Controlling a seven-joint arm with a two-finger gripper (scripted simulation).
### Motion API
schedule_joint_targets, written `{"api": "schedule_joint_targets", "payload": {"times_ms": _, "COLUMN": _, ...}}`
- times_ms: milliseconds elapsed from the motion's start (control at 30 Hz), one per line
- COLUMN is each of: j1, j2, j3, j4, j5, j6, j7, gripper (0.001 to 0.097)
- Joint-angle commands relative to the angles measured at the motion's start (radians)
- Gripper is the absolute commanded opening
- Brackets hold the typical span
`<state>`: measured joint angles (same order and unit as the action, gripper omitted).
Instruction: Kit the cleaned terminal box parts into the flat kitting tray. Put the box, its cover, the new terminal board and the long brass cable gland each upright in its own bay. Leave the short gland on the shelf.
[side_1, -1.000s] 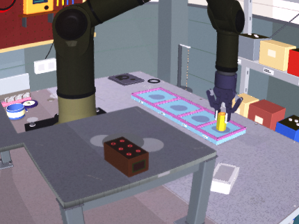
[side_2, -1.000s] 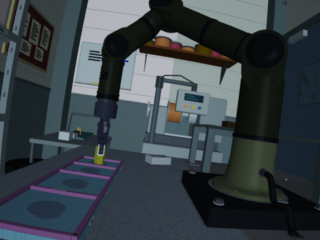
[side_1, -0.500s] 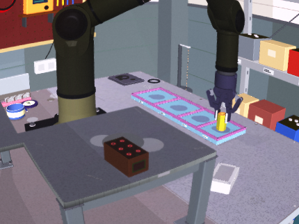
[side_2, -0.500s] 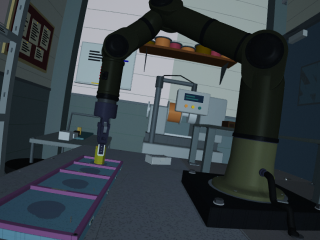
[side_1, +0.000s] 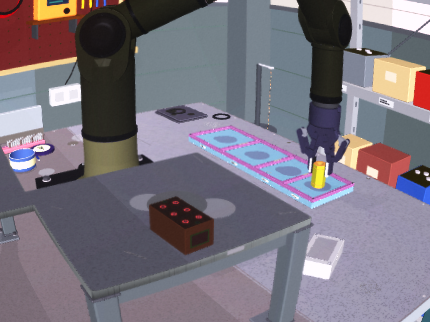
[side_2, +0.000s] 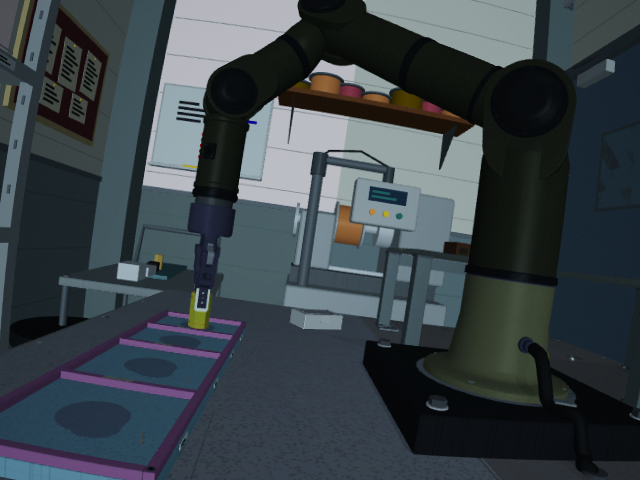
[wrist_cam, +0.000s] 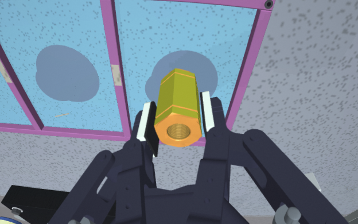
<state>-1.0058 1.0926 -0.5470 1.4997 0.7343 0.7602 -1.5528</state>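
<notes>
The top of the long brass cable gland (side_1: 318, 178) (side_2: 199, 309) (wrist_cam: 177, 107) is partly hidden between my fingers in the side cameras. It stands upright in the end bay of the flat kitting tray (side_1: 270, 163) (side_2: 124, 382), over the bay's grey mark. My gripper (side_1: 320, 162) (side_2: 202, 295) (wrist_cam: 178, 117) is straight above it and open, holding nothing, with its pads on either side of the gland. The other three bays are empty. The brown terminal board (side_1: 181, 225) with red studs sits on the raised shelf.
Behind the tray, a rack holds coloured boxes (side_1: 395, 77), with more on its lower shelf. A white box (side_1: 323, 256) (side_2: 315, 318) lies on the table beside the shelf leg. My arm's base (side_2: 496, 361) stands across the table from the tray.
</notes>
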Motion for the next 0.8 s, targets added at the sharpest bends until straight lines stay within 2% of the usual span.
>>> {"api": "schedule_joint_targets", "payload": {"times_ms": 0, "j1": 0.0, "j2": -0.001, "j3": 0.0, "j4": -0.001, "j5": 0.0, "j6": 0.0, "j7": 0.0, "gripper": 0.0462}}
{"api": "schedule_joint_targets", "payload": {"times_ms": 67, "j1": 0.0, "j2": -0.001, "j3": 0.0, "j4": -0.001, "j5": 0.0, "j6": 0.0, "j7": 0.0, "gripper": 0.05}}
{"api": "schedule_joint_targets", "payload": {"times_ms": 467, "j1": 0.001, "j2": -0.004, "j3": -0.002, "j4": -0.001, "j5": -0.002, "j6": 0.003, "j7": 0.002, "gripper": 0.05}}
{"api": "schedule_joint_targets", "payload": {"times_ms": 767, "j1": 0.011, "j2": -0.05, "j3": -0.027, "j4": -0.009, "j5": -0.035, "j6": 0.057, "j7": 0.028, "gripper": 0.05}}
